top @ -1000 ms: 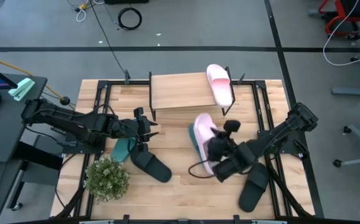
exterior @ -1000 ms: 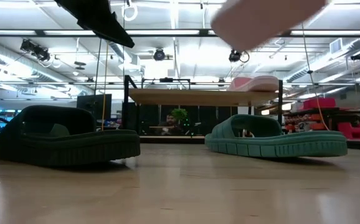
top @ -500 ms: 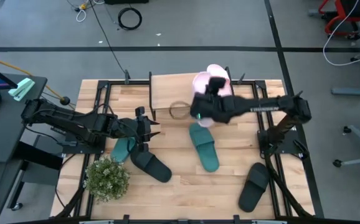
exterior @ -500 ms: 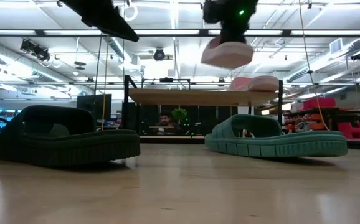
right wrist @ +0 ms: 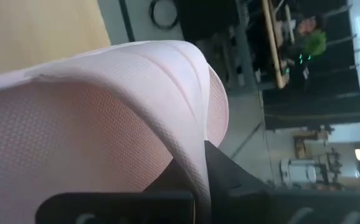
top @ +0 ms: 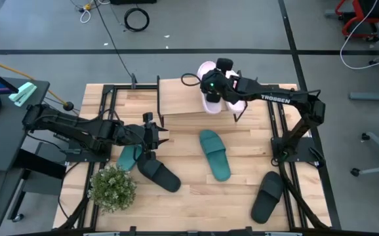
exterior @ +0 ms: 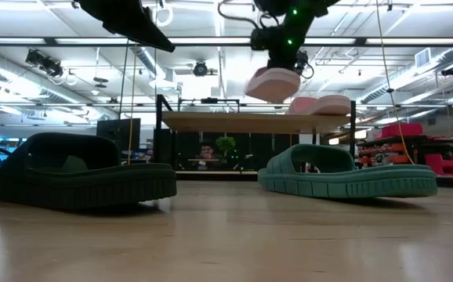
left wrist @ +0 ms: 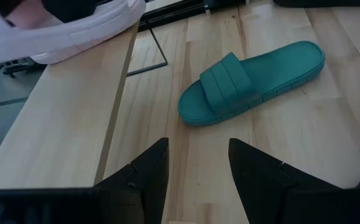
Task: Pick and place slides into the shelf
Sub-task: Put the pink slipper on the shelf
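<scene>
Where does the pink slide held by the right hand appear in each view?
High view: the held pink slide is over the shelf's right end, under the right hand.
Low view: upper centre, hanging just above the shelf top.
Left wrist view: top left corner.
Right wrist view: fills most of the picture.
Shared landmark: the shelf's plank top.
</scene>
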